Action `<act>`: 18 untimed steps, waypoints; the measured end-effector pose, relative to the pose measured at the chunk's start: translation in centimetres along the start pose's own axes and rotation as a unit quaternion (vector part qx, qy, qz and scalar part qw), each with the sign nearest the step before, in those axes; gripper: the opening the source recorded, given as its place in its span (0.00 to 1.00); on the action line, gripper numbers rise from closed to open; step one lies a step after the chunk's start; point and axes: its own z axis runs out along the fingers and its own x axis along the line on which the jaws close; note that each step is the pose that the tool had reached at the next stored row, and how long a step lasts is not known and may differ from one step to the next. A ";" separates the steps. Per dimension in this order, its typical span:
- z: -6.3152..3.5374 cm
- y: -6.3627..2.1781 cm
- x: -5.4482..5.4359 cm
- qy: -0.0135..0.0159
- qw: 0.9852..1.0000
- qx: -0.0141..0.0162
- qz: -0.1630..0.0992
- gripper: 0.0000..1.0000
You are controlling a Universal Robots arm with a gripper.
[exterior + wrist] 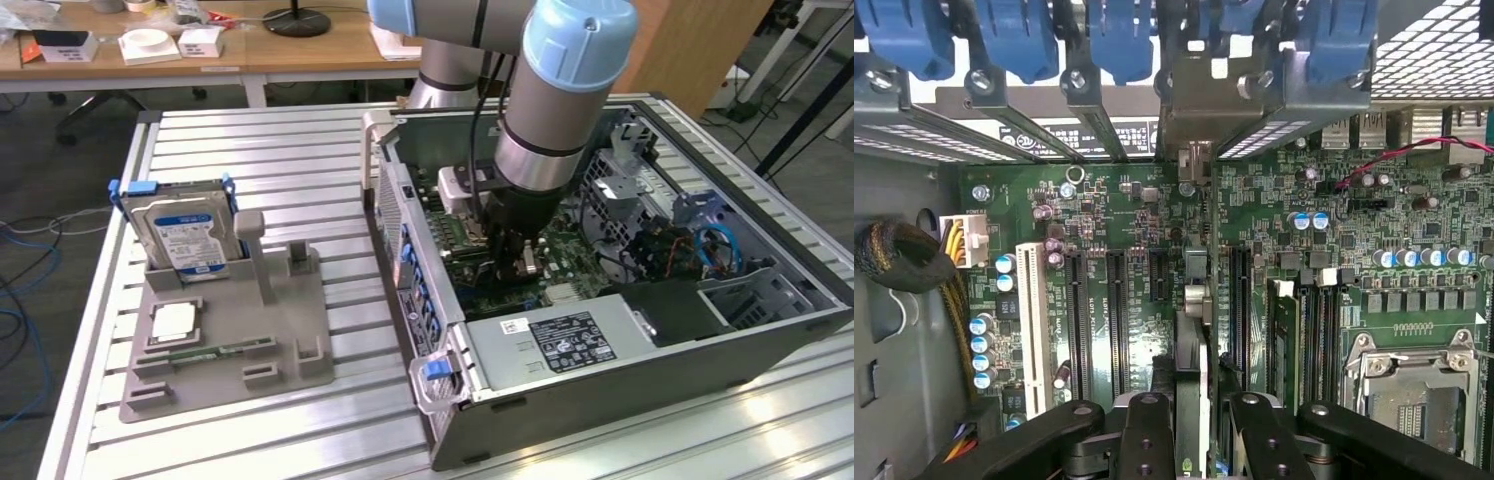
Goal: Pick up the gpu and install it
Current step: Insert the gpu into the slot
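Seen edge-on in the wrist view, the gpu [1195, 300] is a thin dark card standing upright over the green motherboard [1114, 210], its silver bracket end toward the case's rear slot openings. My gripper [1202, 440] is shut on it, with a black finger [1147, 435] on either side. The card runs along a black expansion slot [1237, 300]; whether it is seated I cannot tell. In the exterior view the gripper [514, 262] reaches down inside the open computer case [667, 330], and the arm hides most of the card.
Blue slot latches [1014, 40] line the case's rear wall. A white slot [1034, 330] and the CPU socket [1419, 385] flank the card. The power supply [567, 345] sits close by. A grey fixture [227, 345] holds a hard drive [187, 235] and a memory stick [200, 352].
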 end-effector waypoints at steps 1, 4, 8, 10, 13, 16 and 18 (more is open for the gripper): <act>0.00 0.00 0.0 0.000 1.000 0.000 0.000 0.26; 0.01 0.00 0.0 0.000 1.000 0.000 0.000 0.26; 0.03 0.00 0.0 0.000 1.000 0.000 0.000 0.26; 0.04 0.00 0.0 0.000 1.000 0.000 0.000 0.26; 0.04 0.00 0.0 0.000 1.000 0.000 0.000 0.26; 0.06 0.02 0.0 0.000 1.000 0.000 0.000 0.27; 0.12 0.04 0.0 -0.001 1.000 0.000 0.000 0.32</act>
